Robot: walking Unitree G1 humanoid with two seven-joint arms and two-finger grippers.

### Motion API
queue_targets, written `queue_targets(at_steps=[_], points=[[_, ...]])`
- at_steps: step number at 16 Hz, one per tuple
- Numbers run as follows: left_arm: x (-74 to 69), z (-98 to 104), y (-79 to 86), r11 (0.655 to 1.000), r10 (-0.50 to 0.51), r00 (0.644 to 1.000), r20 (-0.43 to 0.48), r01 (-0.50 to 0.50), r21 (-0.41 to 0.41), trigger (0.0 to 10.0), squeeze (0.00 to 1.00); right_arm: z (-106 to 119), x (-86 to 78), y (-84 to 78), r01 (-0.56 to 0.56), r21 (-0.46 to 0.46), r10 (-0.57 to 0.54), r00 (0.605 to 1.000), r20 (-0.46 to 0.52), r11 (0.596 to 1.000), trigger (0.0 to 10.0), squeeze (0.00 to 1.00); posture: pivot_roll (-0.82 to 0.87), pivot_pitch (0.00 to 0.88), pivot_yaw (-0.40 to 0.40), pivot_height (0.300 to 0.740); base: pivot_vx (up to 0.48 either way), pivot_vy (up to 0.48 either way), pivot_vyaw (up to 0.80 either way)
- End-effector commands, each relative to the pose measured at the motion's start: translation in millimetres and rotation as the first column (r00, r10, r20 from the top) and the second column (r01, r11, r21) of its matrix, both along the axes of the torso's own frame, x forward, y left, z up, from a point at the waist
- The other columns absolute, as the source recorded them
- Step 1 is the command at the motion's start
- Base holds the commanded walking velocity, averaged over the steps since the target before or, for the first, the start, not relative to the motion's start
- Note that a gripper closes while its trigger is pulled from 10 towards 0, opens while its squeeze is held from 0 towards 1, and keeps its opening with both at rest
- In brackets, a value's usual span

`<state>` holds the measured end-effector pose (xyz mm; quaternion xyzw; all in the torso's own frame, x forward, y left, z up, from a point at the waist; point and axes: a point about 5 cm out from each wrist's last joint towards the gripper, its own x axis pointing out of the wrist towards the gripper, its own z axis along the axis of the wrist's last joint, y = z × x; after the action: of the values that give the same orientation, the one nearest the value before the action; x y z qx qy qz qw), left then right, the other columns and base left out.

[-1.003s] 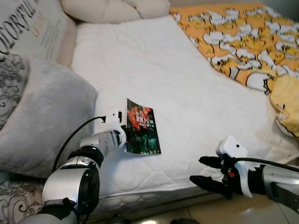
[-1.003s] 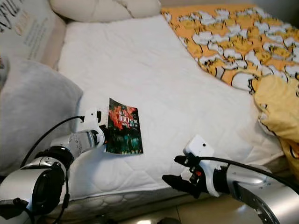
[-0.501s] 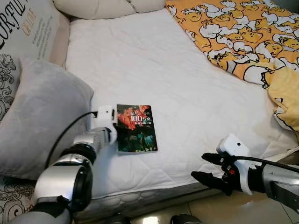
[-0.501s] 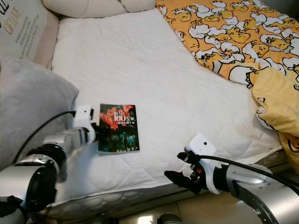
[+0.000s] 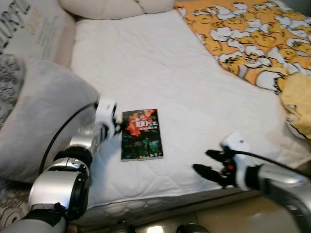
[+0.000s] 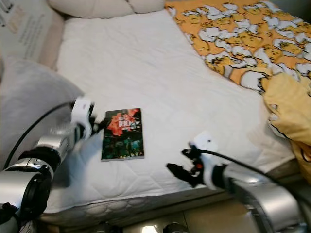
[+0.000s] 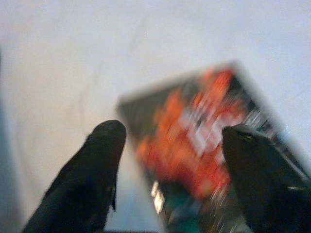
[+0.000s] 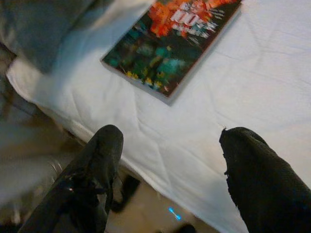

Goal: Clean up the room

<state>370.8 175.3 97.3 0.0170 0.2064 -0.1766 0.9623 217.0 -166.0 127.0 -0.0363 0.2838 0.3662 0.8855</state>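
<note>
White mattress (image 5: 160, 73) carrying book (image 5: 141, 134) lying flat, long axis near-far; left gripper (image 5: 115, 127) and right gripper (image 5: 204, 164) both gaping apart.

A white bed (image 5: 160, 63) carries a book (image 5: 141, 134), grey pillow (image 5: 36, 121), yellow blanket (image 5: 252, 36).

White quilted bed (image 5: 160, 63), beige floor (image 5: 233, 221)

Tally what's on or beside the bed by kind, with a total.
Book: 1
White pillows at the head, one and another: 2
Grey cushion: 1
Printed cushions: 2
Yellow patterned blanket: 1
Total: 7
</note>
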Motion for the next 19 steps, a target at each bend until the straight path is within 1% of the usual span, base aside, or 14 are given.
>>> queue_targets(at_steps=[1,2,3,4,5,7,8,9,10,11,13,14,16,19], points=[[1.8,8,-6.5,0.998,-0.063,0.996,0.056,0.063,-0.001,10.0,1.0,-3,3.7,0.6,0.031,-0.002,-0.031,0.999,0.012,1.0,10.0,0.0,-0.16,0.0,0.01,0.74,0.0,0.0,0.0],[0.2,13,-12.4,0.996,-0.076,0.991,0.108,0.08,-0.038,10.0,1.0,-9,10.4,3.0,0.112,0.014,-0.112,0.993,0.029,0.994,10.0,0.0,-0.14,0.0,0.002,0.74,0.0,0.0,0.0],[-4.7,17,-15.0,0.997,-0.059,0.984,0.17,0.065,-0.028,10.0,1.0,-17,17.4,4.0,0.215,0.003,-0.215,0.976,0.046,0.977,10.0,0.0,-0.13,0.0,0.004,0.74,0.0,0.0,0.0],[-13.0,22,-15.7,0.999,-0.027,0.97,0.243,0.035,-0.027,10.0,1.0,-23,20.6,5.1,0.28,-0.003,-0.28,0.959,0.036,0.96,10.0,0.0,-0.13,0.0,0.007,0.74,0.0,0.0,0.0],[-19.3,23,-14.9,0.999,0.006,0.962,0.273,0.004,-0.034,10.0,1.0,-25,22.2,6.5,0.303,0.001,-0.303,0.952,0.038,0.953,10.0,0.0,-0.13,0.0,0.008,0.74,0.0,0.0,0.0],[-36.1,26,-14.9,0.999,0.029,0.945,0.325,-0.023,-0.023,10.0,1.0,-28,28.5,6.0,0.375,-0.007,-0.373,0.924,0.085,0.927,10.0,0.0,-0.11,0.0,0.002,0.74,0.0,0.0,0.0],[-55.1,29,-15.3,0.998,0.06,0.939,0.338,-0.052,-0.034,10.0,1.0,-30,33.6,2.9,0.44,-0.028,-0.432,0.892,0.133,0.898,10.0,0.0,-0.1,0.0,0.0,0.74,0.0,-0.259,0.0],[-67.9,31,-14.8,0.996,0.087,0.939,0.332,-0.077,-0.042,10.0,1.0,-31,36.6,3.3,0.454,-0.055,-0.438,0.88,0.185,0.889,10.0,0.0,-0.09,0.0,0.001,0.74,0.0,-0.315,0.0],[-81.0,30,-13.3,0.994,0.11,0.941,0.32,-0.106,-0.03,10.0,1.0,-32,38.1,6.8,0.443,-0.087,-0.414,0.881,0.23,0.893,10.0,0.0,-0.08,0.0,0.003,0.74,0.0,-0.315,0.0],[-84.2,29,-12.8,0.993,0.12,0.942,0.314,-0.116,-0.032,10.0,1.0,-32,38.3,8.1,0.437,-0.091,-0.406,0.882,0.238,0.895,10.0,0.0,-0.08,0.0,0.001,0.74,0.0,-0.375,0.0],[-102.7,21,-3.9,0.982,0.182,0.943,0.279,-0.187,-0.008,10.0,1.0,-35,37.3,14.6,0.434,-0.054,-0.413,0.884,0.221,0.899,10.0,0.0,-0.07,0.0,-0.009,0.74,0.0,-0.439,0.0],[-105.7,20,-1.8,0.98,0.192,0.942,0.275,-0.199,-0.003,10.0,1.0,-35,37.1,16.0,0.43,-0.052,-0.409,0.884,0.225,0.901,10.0,0.0,-0.07,0.0,-0.009,0.74,0.0,-0.454,0.0],[-116.3,15,4.7,0.973,0.219,0.946,0.238,-0.231,0.023,10.0,1.0,-35,39.1,17.6,0.421,-0.071,-0.388,0.88,0.274,0.904,10.0,0.0,-0.07,0.0,-0.009,0.74,0.0,-0.452,0.0],[-114.3,21,4.1,0.969,0.226,0.943,0.244,-0.243,0.041,10.0,1.0,-37,42.6,12.8,0.449,-0.077,-0.413,0.867,0.277,0.89,10.0,0.0,-0.06,0.0,-0.02,0.74,0.0,-0.458,0.0]])
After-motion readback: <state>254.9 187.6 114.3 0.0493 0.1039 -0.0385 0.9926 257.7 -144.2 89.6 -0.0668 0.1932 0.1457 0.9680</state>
